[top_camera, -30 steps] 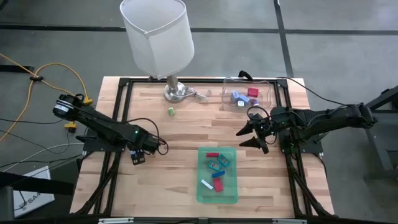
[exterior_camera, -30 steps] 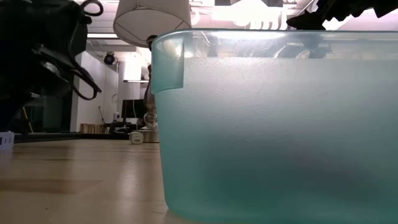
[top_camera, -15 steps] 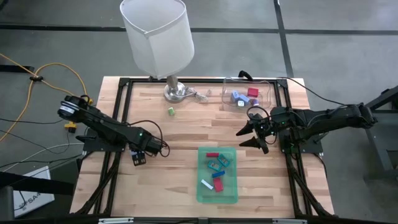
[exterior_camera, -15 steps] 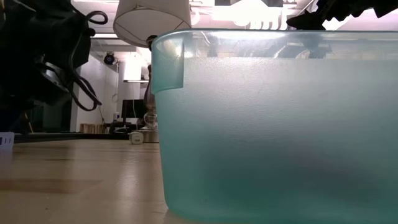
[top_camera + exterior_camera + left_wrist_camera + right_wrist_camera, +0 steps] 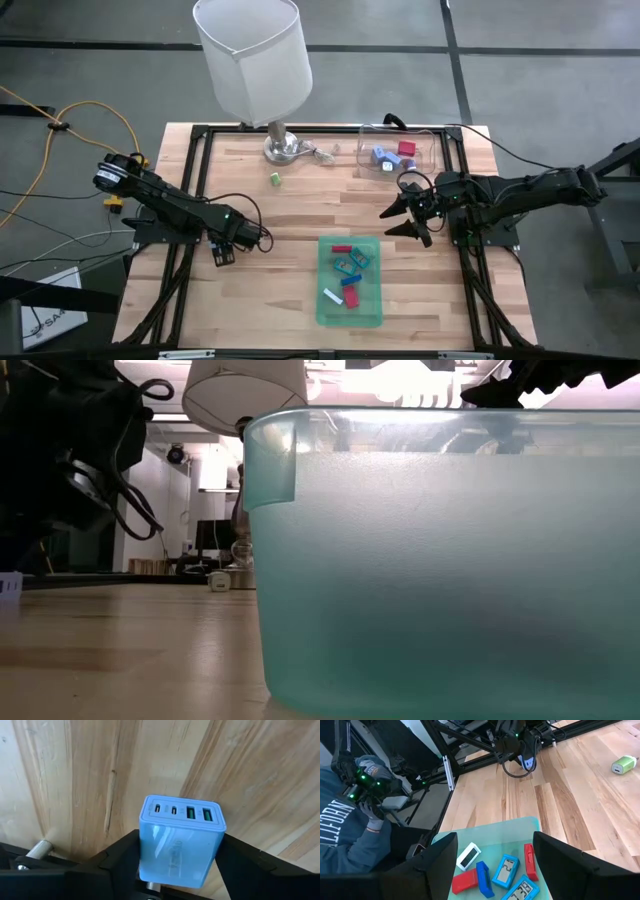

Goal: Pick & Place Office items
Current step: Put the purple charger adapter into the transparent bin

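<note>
Nearest, the green tray (image 5: 322,300) holds about six office items (image 5: 349,275): two red blocks, blue pieces, one white. Mid-worktop (image 5: 290,215), the left claw (image 5: 177,870) pinches one pale blue four-port charger (image 5: 179,847); the right claw (image 5: 400,218) hangs spread beside the tray. Farther back, one green piece (image 5: 274,179) lies alone, and the clear container (image 5: 425,150) holds several blue and red pieces.

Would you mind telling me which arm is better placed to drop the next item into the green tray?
Probably the left. The left gripper is shut on a blue charger over the table, beside the green tray. The right gripper hangs open and empty on the tray's other side.
</note>
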Tool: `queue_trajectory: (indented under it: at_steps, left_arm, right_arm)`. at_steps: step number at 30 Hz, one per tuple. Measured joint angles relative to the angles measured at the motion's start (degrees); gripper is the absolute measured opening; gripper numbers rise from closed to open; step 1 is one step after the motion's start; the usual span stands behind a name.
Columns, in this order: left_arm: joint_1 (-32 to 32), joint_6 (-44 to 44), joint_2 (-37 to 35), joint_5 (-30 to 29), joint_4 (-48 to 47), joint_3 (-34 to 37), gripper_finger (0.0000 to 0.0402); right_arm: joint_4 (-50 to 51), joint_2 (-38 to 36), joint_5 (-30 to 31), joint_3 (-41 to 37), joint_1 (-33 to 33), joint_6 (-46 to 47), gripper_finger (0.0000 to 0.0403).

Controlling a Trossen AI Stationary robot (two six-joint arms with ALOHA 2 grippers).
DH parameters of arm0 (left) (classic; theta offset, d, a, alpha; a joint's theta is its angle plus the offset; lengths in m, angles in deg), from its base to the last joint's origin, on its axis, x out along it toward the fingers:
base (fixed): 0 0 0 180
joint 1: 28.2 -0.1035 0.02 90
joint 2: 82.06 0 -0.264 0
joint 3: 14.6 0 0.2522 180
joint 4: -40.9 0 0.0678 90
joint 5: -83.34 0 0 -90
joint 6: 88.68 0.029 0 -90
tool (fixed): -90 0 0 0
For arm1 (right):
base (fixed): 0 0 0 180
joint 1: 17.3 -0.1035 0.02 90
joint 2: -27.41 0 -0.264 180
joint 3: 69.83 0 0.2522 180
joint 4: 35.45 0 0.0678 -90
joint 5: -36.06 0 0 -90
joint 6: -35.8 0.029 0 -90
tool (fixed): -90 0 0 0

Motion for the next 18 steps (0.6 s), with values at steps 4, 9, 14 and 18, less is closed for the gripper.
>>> queue_trajectory:
  at_steps: [4,9,14,18]
  left_arm:
    - [0.0,-0.37,0.0,0.02,-0.03,-0.02,0.0207]
    - [0.0,-0.37,0.0,0.04,0.21,-0.11,0.0205]
    - [-0.75,0.03,0.02,-0.29,1.52,-3.6,0.021]
    - [-2.09,2.74,0.02,-3.77,2.69,-9.68,0.021]
  right_arm:
    - [0.0,0.0,-0.01,0.0,0.02,0.0,0.0247]
    - [0.0,0.0,-0.02,0.0,0.02,0.0,0.0247]
    - [0.0,0.0,-0.01,0.0,0.01,0.0,0.0247]
    - [0.0,0.0,0.0,0.0,0.02,0.0,0.0247]
